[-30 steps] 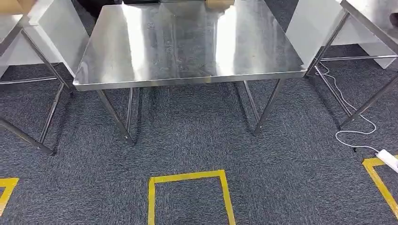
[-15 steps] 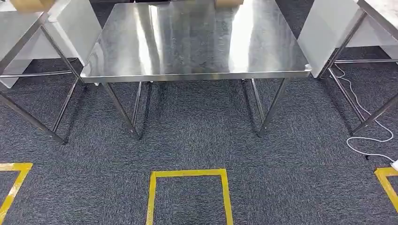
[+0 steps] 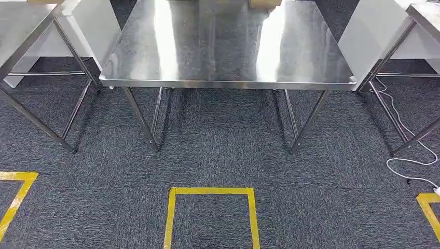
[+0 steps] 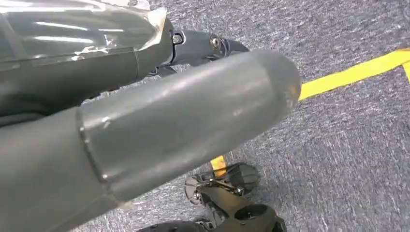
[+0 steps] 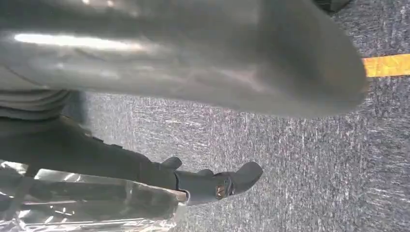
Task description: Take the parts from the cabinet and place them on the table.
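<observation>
The steel table stands straight ahead in the head view, its top bare and shiny. My left hand hangs over the carpet. Its thick grey thumb lies along a straight dark finger, and clear glossy film lies over the fingers. My right hand also hangs over the carpet. Bare carpet shows in the gap between its thumb and its dark fingers, and crinkled clear film lies on their far side. I see nothing between thumb and fingers in either hand.
A yellow tape square marks the dark carpet in front of the table. More steel tables stand at the left and right. A white cable trails on the floor at the right, with more yellow tape at the left.
The whole head view has shifted: the table now sits further right and higher in the picture, so the camera has moved. Nothing on the floor or table has moved.
</observation>
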Controlling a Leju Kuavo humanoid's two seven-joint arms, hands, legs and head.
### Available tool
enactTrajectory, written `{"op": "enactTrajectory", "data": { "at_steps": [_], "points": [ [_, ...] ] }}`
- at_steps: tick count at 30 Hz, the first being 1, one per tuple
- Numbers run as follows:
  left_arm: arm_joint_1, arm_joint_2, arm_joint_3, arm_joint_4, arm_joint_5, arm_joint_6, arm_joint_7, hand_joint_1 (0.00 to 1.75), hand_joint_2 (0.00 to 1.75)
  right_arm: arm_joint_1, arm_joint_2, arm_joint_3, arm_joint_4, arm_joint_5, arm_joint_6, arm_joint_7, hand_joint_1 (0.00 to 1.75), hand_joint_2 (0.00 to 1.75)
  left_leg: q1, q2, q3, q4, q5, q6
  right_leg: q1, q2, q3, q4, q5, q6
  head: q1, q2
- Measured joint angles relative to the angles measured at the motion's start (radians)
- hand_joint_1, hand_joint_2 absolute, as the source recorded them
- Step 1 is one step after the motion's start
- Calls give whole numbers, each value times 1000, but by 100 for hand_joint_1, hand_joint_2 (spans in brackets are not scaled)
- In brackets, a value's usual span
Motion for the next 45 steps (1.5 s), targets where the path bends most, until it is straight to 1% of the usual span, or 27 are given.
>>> {"op": "enactTrajectory", "data": {
  "at_steps": [5,7,9,11,13,14,17,18,19,21,22,23,24,26,27,28,29,30,32,33,36,38,39,40,42,43,45],
  "points": [
    [0,0,1,0,0,-3,0,0,0,-2,0,0,0,0,3,2,0,0,-5,-1,-7,6,-2,13,-3,-2,0,-1,4,10,0,0],
    [0,0,3,0,0,-3,0,0,0,-2,0,0,0,1,4,3,0,0,-2,-4,-7,-2,11,27,-1,-5,3,-3,11,20,-1,0],
    [-2,-4,6,0,0,-5,0,0,0,-1,-3,0,0,3,4,5,0,0,10,-4,-6,-15,26,40,-3,26,-15,38,-35,18,0,0],
    [-3,-3,9,0,0,-6,-1,0,0,0,-3,0,0,4,11,9,0,0,11,-8,-18,-15,34,46,-6,41,-74,187,-120,7,4,0],
    [-3,-4,12,0,0,-6,-1,0,0,1,-6,0,0,5,14,11,0,0,10,-14,-33,-14,44,43,-9,44,-115,304,-162,13,3,0],
    [-2,-4,13,0,0,-6,-1,0,0,1,-7,0,0,5,15,11,0,0,10,-16,-39,-14,49,40,-10,44,-103,296,-155,22,3,0],
    [-3,-6,14,0,0,-8,-1,0,0,-2,-11,0,0,6,16,13,0,0,14,-25,-57,-11,67,25,-20,44,51,43,-66,52,4,0],
    [-3,-5,15,0,0,-8,-1,0,0,-5,-11,0,0,7,16,14,0,0,13,-27,-62,-9,74,17,-22,49,96,-36,-71,45,4,0],
    [-3,-6,15,0,0,-8,-1,0,0,-3,-11,0,0,8,18,14,0,0,12,-30,-61,-13,83,8,-7,55,94,-21,-45,34,2,0],
    [-6,-3,16,0,0,-8,-1,0,0,-3,-10,0,1,9,18,15,0,0,8,-34,-63,-8,89,0,-14,55,73,-27,-44,25,3,0],
    [-5,0,18,-1,0,-8,-1,0,0,-3,-7,0,1,9,18,16,0,0,15,-37,-70,-5,93,-2,-32,55,80,-21,-46,20,4,0],
    [2,0,19,2,0,-8,0,0,0,-3,-7,0,2,9,18,17,0,0,16,-36,-74,1,90,-14,-32,44,56,-18,-38,18,5,0],
    [1,-1,20,2,0,-8,-1,0,0,-5,-10,0,2,11,18,18,0,0,17,-33,-84,23,40,-22,-29,45,48,-14,-30,5,-6,0],
    [3,-1,22,2,0,-8,0,0,0,-4,-8,0,2,13,19,20,0,0,22,-32,-109,130,-87,-26,-28,42,31,-12,-14,-6,-9,0],
    [2,-1,23,2,0,-8,0,0,0,-3,-9,0,2,13,18,20,0,0,22,-32,-123,209,-134,-27,-26,39,20,-11,-5,-8,-11,0],
    [2,-1,23,2,0,-8,0,0,0,-2,-9,0,2,13,19,20,0,0,23,-32,-130,265,-148,-27,-26,36,17,-9,2,-7,-11,0],
    [3,-1,24,2,0,-8,0,0,0,-2,-9,0,2,13,18,20,0,0,23,-33,-121,287,-133,-28,-26,34,6,-5,8,-5,-13,0],
    [3,-1,24,2,0,-8,0,0,0,-2,-9,0,2,13,19,21,0,0,25,-32,-88,260,-97,-26,-27,33,-5,0,12,-1,-12,0],
    [2,-1,24,2,0,-8,0,0,0,-2,-9,0,2,12,19,27,0,0,32,-32,31,96,-41,-28,-32,33,-18,15,13,2,-12,0],
    [1,-1,24,2,0,-9,0,0,0,-4,-10,0,2,12,19,29,0,0,33,-34,72,28,-70,-37,-30,33,-22,20,14,3,-12,0],
    [0,-6,24,2,-3,-10,1,0,0,-6,-13,0,2,9,18,31,0,0,28,-40,67,11,-68,-28,-14,35,-35,26,30,27,-14,0],
    [2,-9,24,2,-3,-10,2,0,0,-2,-17,0,2,8,18,32,0,0,21,-38,55,9,-54,-7,-9,36,-46,25,41,45,-15,0],
    [0,-10,24,2,-3,-10,2,0,0,-3,-18,0,2,8,18,32,0,0,21,-34,47,7,-44,9,-18,37,-52,40,19,43,-16,0],
    [-1,-10,24,2,-4,-10,2,0,0,-3,-19,0,2,8,18,32,0,0,19,-35,32,7,-35,22,-16,39,-80,78,-23,34,-13,0],
    [-3,-9,25,2,-6,-10,2,0,0,-4,-16,0,2,7,18,32,0,0,13,-33,3,8,-14,36,-16,40,-132,233,-121,23,-5,0],
    [-2,-9,24,2,-7,-11,2,0,0,-3,-16,0,2,6,18,32,0,0,9,-33,-11,9,-3,40,-15,41,-146,298,-145,23,-5,0],
    [-2,-10,24,2,-11,-12,2,0,0,-3,-17,0,2,5,18,32,0,0,-3,-32,-37,9,17,42,-9,42,-127,327,-129,32,-5,0]
  ]
}}
